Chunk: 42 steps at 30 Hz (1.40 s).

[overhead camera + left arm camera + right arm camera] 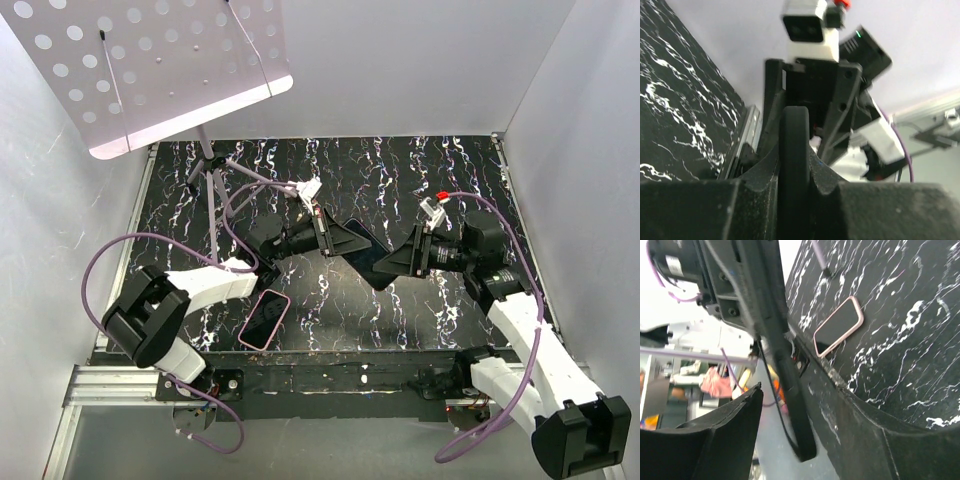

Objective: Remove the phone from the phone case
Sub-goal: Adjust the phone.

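Observation:
The empty dark phone (368,254) case is held above the middle of the table. My left gripper (343,240) is shut on its left end; in the left wrist view the case (794,165) stands edge-on between the pads. My right gripper (388,264) is at the case's right end with its jaws open; in the right wrist view the case's edge (796,410) hangs between the spread fingers (720,435), apart from the left one. The pink-rimmed phone lies flat near the table's front edge, also in the right wrist view (839,326).
A white perforated board (150,70) on a thin tripod stand (210,185) overhangs the back left corner. White walls enclose the black marbled table (330,170). An aluminium rail (110,385) runs along the front edge.

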Tool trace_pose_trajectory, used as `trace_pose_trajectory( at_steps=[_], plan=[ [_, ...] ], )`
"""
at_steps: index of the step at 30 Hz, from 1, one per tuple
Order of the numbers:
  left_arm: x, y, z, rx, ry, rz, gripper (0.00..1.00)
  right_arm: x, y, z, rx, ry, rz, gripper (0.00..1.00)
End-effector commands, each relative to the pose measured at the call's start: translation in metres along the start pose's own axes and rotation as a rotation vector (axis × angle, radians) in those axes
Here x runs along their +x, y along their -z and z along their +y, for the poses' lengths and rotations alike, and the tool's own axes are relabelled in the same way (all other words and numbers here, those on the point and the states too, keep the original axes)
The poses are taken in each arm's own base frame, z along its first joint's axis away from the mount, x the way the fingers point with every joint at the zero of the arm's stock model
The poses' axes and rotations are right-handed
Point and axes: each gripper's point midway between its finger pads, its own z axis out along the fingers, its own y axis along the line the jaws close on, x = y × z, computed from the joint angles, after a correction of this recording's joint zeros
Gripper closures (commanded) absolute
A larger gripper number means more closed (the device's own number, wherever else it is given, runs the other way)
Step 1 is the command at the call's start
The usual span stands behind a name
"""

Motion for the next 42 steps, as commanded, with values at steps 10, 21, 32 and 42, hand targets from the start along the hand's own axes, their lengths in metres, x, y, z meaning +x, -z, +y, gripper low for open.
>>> trace_pose_trajectory(
  at_steps=[10, 21, 32, 42],
  plan=[
    [-0.002, 0.002, -0.042, 0.002, -0.126, 0.170, 0.86, 0.008, 0.002, 0.042, -0.239, 0.072, 0.039, 0.99],
    [-0.032, 0.007, -0.069, 0.215, 0.077, -0.110, 0.70, -0.024, -0.006, 0.041, -0.281, -0.041, -0.207, 0.99],
    [-0.039, 0.000, -0.064, 0.183, 0.026, -0.033, 1.00, -0.003, -0.014, 0.023, -0.117, 0.041, -0.052, 0.74],
    [-0.034, 0.027, -0.048, 0.023, -0.127, 0.193, 1.00, 0.027, 0.005, 0.046, -0.192, 0.195, 0.157, 0.36]
  ],
)
